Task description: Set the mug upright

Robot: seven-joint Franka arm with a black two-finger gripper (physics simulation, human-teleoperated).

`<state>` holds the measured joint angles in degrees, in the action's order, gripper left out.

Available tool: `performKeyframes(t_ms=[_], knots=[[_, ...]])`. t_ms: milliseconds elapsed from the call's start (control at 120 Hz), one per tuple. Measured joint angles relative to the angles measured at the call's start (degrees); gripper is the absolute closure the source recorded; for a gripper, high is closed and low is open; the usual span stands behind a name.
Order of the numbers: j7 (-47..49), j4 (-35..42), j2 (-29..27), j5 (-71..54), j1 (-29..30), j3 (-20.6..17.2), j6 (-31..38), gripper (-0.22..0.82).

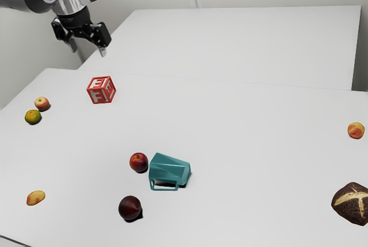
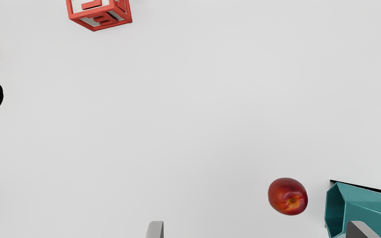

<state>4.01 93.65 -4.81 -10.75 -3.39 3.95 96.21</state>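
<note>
Nearest the exterior camera, you have a dark plum [image 1: 130, 207] and a dark cross-scored object [image 1: 352, 205] on the counter [image 1: 259, 143]. Your teal mug [image 1: 169, 169] lies on its side beside a nectarine [image 1: 138, 162]; your hand [image 1: 87, 49] is raised, well apart from both. In the wrist view, you see two fingers [image 2: 155, 230] spread wide, and the mug's mouth facing the nectarine.

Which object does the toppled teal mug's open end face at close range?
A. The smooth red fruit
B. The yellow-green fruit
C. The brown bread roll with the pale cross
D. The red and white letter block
A: the mug lies on its side, its hollow end turned toward the red fruit, with a narrow gap between them.
</note>
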Motion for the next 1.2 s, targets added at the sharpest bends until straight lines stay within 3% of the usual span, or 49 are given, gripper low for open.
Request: performKeyframes(t_ms=[267,683,908,1200], knots=[[-0.90,2.10,2.16,1.65,0.18,-0.10,2.13,0.00],[-0.85,21.49,3.76,32.25,4.13,0.18,3.32,0.00],[-0.66,24.51,7.59,39.74,6.25,0.36,3.94,0.00],[-0.48,24.79,11.68,43.93,4.00,0.34,4.53,0.00]])
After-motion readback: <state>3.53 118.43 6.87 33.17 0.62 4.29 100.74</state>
